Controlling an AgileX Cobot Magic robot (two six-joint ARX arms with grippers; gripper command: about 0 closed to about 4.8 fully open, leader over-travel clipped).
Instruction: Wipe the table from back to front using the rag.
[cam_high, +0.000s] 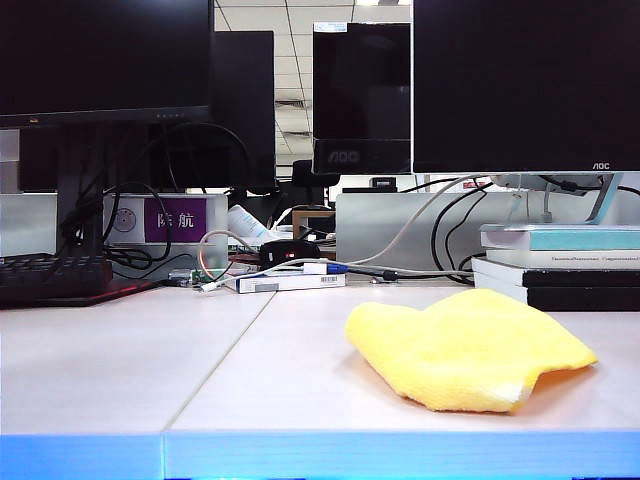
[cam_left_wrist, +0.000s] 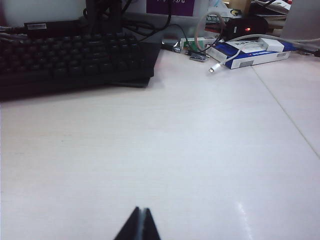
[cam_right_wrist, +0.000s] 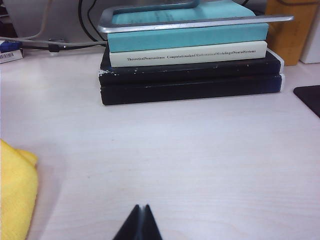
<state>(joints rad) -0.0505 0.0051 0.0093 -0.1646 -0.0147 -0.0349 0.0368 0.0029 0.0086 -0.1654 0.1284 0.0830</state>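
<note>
Surface (cam_high: 120, 370): smooth off-white laminate w/ faint grain, slight sheen. Rag (cam_high: 468, 348): fuzzy yellow microfibre cloth, matt. Keyboard (cam_left_wrist: 75, 60): matt black plastic. Monitor stand (cam_right_wrist: 195, 17): brushed metal. Books (cam_right_wrist: 190, 65): matt paper covers. End effectors (cam_left_wrist: 139, 225) (cam_right_wrist: 139, 224): matt black.

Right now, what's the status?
Left pincer shut, right pincer shut, both empty. Rag untouched on table. Books behind.

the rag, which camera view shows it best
The exterior view: the whole yellow rag lies crumpled on the table, right of the seam. The right wrist view catches only one edge, beside the shut right gripper. The left wrist view shows none of it.
</note>
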